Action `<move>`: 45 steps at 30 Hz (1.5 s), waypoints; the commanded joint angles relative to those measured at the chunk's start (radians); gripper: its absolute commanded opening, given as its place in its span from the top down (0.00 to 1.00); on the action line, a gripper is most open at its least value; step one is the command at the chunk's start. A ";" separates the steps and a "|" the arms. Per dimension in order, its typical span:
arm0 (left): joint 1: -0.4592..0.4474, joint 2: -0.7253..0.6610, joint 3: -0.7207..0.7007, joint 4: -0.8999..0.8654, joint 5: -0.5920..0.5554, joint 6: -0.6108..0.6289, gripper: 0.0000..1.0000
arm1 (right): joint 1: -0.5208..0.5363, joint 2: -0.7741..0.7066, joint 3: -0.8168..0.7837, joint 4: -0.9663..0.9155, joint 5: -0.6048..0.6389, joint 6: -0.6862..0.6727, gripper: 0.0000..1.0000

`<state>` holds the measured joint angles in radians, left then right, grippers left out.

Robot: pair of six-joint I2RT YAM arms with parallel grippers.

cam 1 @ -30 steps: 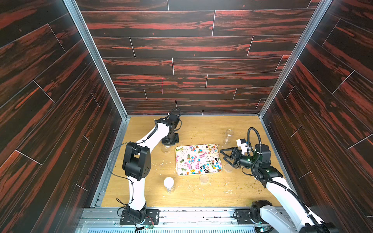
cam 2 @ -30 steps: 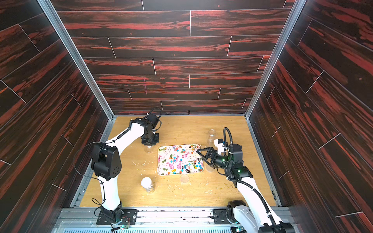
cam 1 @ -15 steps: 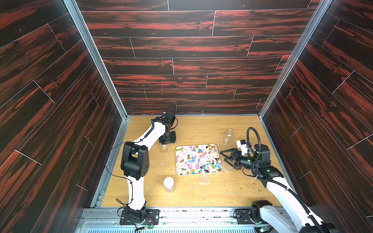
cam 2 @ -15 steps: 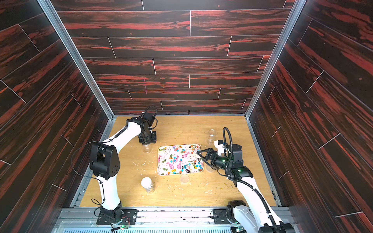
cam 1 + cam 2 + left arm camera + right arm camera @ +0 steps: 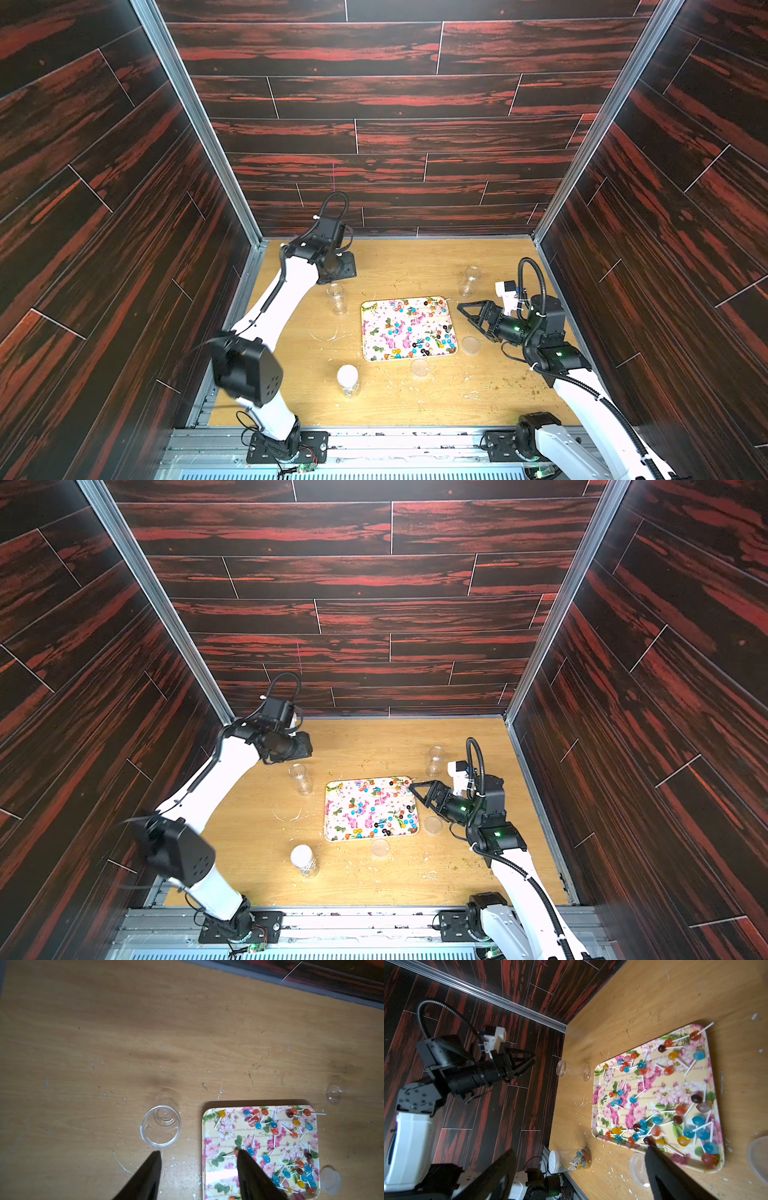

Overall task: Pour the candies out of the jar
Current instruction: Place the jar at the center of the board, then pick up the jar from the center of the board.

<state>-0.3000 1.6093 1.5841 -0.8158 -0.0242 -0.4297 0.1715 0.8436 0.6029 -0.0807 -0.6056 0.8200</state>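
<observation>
Candies (image 5: pixel 275 1131) on tray (image 5: pixel 365 332); empty jar (image 5: pixel 161 1126) beside; capped jar (image 5: pixel 348 380) apart.

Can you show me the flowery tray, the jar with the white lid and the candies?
flowery tray (image 5: pixel 374 332), in a top view, on a bare flowered patch.
jar with the white lid (image 5: pixel 347 375), in a top view, on its lid.
candies (image 5: pixel 698 1055), right wrist view, on one blue candy.
</observation>
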 commanded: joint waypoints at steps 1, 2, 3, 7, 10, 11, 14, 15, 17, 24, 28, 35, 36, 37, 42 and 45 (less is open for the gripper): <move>0.006 -0.220 -0.193 0.219 -0.021 -0.006 0.20 | 0.000 -0.086 0.016 0.099 0.044 -0.049 0.01; 0.006 -0.299 -0.287 0.337 -0.037 -0.023 0.02 | 0.003 -0.105 0.014 0.117 0.054 -0.050 0.01; 0.005 -0.373 -0.375 0.425 -0.057 -0.037 0.00 | 0.009 -0.110 0.014 0.124 0.061 -0.047 0.01; 0.006 -0.601 -0.630 0.662 -0.137 -0.069 0.00 | 0.028 -0.050 -0.011 0.153 0.048 0.055 0.01; 0.007 -0.711 -0.745 0.739 -0.198 -0.116 0.00 | 0.070 0.034 -0.053 0.287 -0.049 0.132 0.01; 0.007 -0.733 -0.772 0.745 -0.213 -0.138 0.00 | 0.114 0.051 -0.050 0.304 -0.037 0.104 0.01; 0.009 -0.787 -0.835 0.732 -0.223 -0.211 0.00 | 0.276 0.097 0.024 0.222 0.091 -0.027 0.01; 0.009 -0.810 -0.867 0.753 -0.200 -0.215 0.00 | 0.321 0.121 0.045 0.215 0.116 -0.054 0.01; 0.010 -0.856 -0.943 0.809 -0.165 -0.233 0.00 | 0.381 0.157 0.046 0.274 0.148 -0.055 0.01; 0.010 -1.088 -1.070 0.747 -0.249 -0.248 0.00 | 0.667 0.351 0.257 0.022 0.418 -0.347 0.01; 0.012 -1.195 -1.051 0.587 -0.279 -0.217 0.00 | 0.853 0.461 0.345 -0.033 0.581 -0.494 0.01; 0.010 -1.272 -1.047 0.446 -0.306 -0.229 0.00 | 0.936 0.623 0.425 0.015 0.584 -0.561 0.01; 0.012 -1.280 -1.049 0.441 -0.310 -0.229 0.00 | 0.942 0.636 0.432 0.014 0.588 -0.569 0.01; 0.012 -1.287 -1.048 0.436 -0.310 -0.230 0.00 | 0.950 0.647 0.436 0.019 0.594 -0.576 0.01; 0.011 -1.324 -1.050 0.402 -0.318 -0.233 0.00 | 0.965 0.698 0.463 0.026 0.591 -0.592 0.01; 0.012 -1.346 -1.062 0.391 -0.323 -0.239 0.00 | 0.993 0.738 0.499 -0.004 0.601 -0.619 0.01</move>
<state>-0.2935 0.2848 0.5205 -0.3931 -0.3233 -0.6533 1.1393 1.5337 1.0599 -0.0608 -0.0208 0.2493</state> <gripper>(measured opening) 0.997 0.988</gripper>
